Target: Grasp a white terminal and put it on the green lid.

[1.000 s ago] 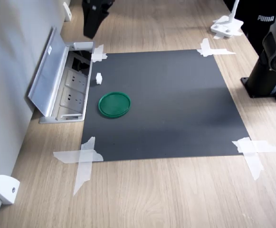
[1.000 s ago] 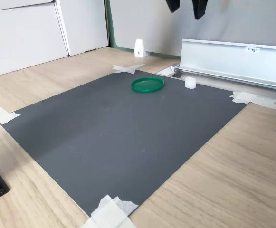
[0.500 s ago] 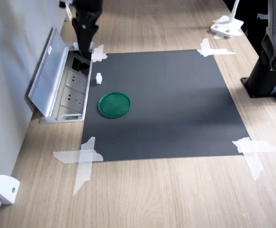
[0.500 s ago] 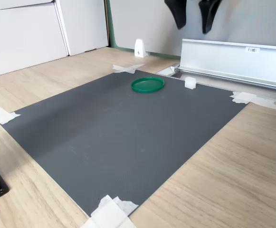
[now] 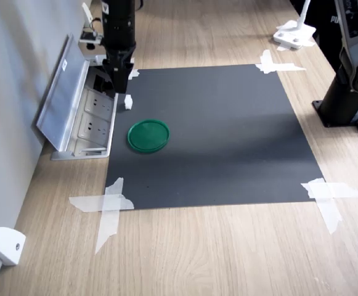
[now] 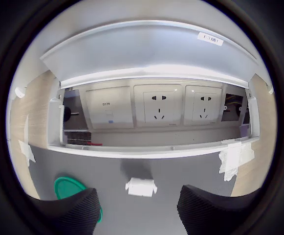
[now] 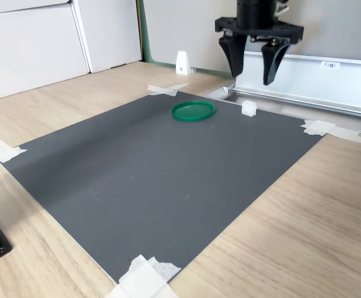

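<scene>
The pincer (image 7: 254, 77) is hanging spread wide just above the white terminal (image 7: 248, 108), not touching it. The terminal is sitting on the dark mat (image 7: 155, 180), near the green lid (image 7: 193, 111)

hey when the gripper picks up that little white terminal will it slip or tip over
The white terminal looks like hard moulded plastic, so probably stiff and very light. It sits flat on the mat, so rolling seems unlikely. Being tiny and smooth, it might twist or slip between the fingers.

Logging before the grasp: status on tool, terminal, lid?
Tool open, empty, above the white terminal. Terminal on the black mat, apart from the green lid. Open socket box alongside; nothing between tool and terminal.
</scene>
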`<control>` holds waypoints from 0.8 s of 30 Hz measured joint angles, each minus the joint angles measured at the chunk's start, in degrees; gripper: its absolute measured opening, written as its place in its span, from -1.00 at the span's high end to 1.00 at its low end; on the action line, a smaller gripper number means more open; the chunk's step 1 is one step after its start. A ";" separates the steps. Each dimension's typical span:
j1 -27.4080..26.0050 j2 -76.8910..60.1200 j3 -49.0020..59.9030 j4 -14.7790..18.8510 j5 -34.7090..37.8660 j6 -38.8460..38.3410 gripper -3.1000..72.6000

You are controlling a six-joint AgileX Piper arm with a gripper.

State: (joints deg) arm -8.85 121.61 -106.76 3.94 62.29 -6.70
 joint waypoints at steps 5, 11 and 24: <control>0.00 1.81 0.00 0.00 -0.89 0.06 -0.88; 0.00 4.13 0.00 1.43 -1.39 0.01 -0.88; 0.00 6.13 0.00 1.90 -1.44 -0.22 -0.85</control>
State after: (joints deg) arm -8.85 127.74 -106.76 5.84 60.85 -6.92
